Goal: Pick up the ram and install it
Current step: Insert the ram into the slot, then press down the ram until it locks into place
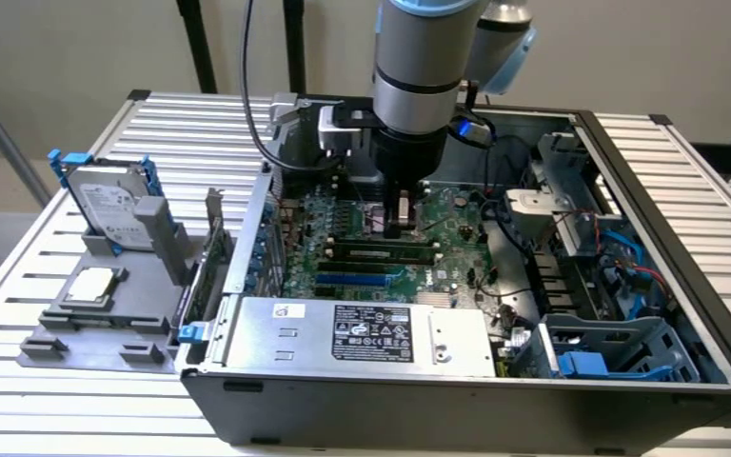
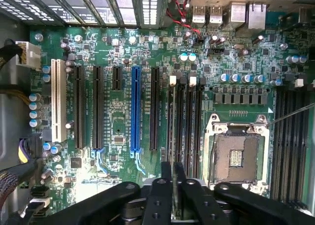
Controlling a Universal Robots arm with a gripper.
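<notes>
The gripper [image 1: 399,228] is down inside the open PC case [image 1: 467,400], fingers pinched almost together right over the motherboard [image 1: 353,224]. In the wrist view you can see the two black fingertips [image 2: 167,173] squeezed onto a thin edge-on strip, which is the ram [image 2: 173,136]. It stands upright on its long edge and runs away from the gripper [image 2: 173,178] along the first of the memory slots [image 2: 189,116], the ones with the white latches at the far end. Whether it's fully seated in the slot or just resting on top, I honestly can't tell.

Just past those slots is the bare CPU socket [image 2: 236,156] with its metal frame, and on the other side the long blue expansion slot [image 2: 135,112] and a white one [image 2: 59,99] further over.

Stepping back, the silver arm [image 1: 419,57] comes straight down from above into the middle of the case. The power supply [image 1: 353,333] with its label sits along the near edge, blue drive cages [image 1: 620,352] at the exterior view's right. Outside the case, at the exterior view's left, a grey holder [image 1: 99,324] on the slatted table [image 1: 35,400] carries a hard drive [image 1: 106,205] standing upright in a blue bracket and a CPU chip [image 1: 92,286] lying flat.
</notes>
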